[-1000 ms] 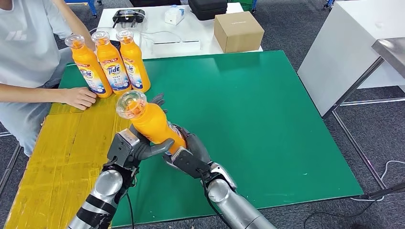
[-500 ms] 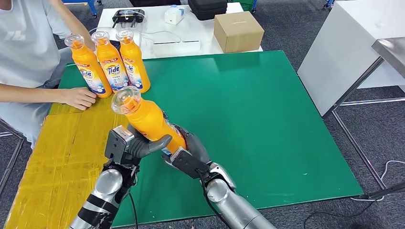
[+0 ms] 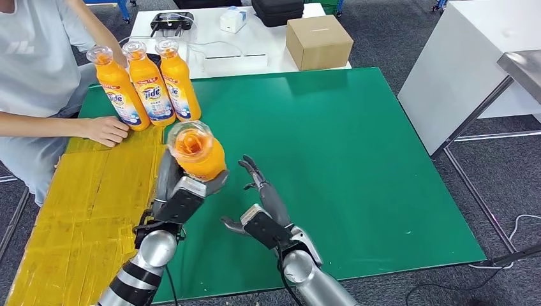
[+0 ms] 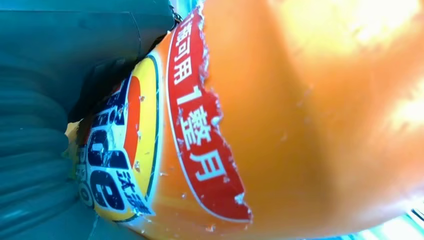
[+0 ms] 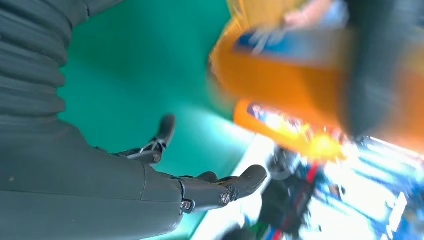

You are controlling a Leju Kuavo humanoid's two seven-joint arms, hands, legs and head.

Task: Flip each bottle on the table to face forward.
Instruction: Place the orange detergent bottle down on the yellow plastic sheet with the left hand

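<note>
The robot's left hand [image 3: 182,194] grips an orange plastic detergent bottle with a clear cap [image 3: 194,153] around its lower body and holds it above the near-left part of the green table mat [image 3: 357,159]. The bottle is tipped so that its cap points up toward the head camera, and its body looks foreshortened there. In the left wrist view the held bottle's label [image 4: 165,130], with a red band of white characters and a yellow and blue logo, lies right against the hand's grey cover [image 4: 45,125].

The robot's right hand [image 3: 258,204] is free of the bottle, just to its right and a little nearer, with its fingers spread apart and nothing in them. In the right wrist view these dark fingers [image 5: 210,187] reach out over the green surface, and the orange bottle beyond them is blurred.

Three more orange detergent bottles [image 3: 148,83] stand upright in a close row at the far-left corner of the table, their blue and white labels turned toward the camera. A person in a light shirt [image 3: 32,57] sits at the left edge, with one hand [image 3: 105,131] resting on the table just beside the leftmost standing bottle. The strip of yellow taped surface [image 3: 83,217] runs along the left side of the table.

Beyond the green mat a white table [image 3: 204,32] carries a brown cardboard box [image 3: 318,41], a black case [image 3: 277,11], and a small white box [image 3: 232,19].
</note>
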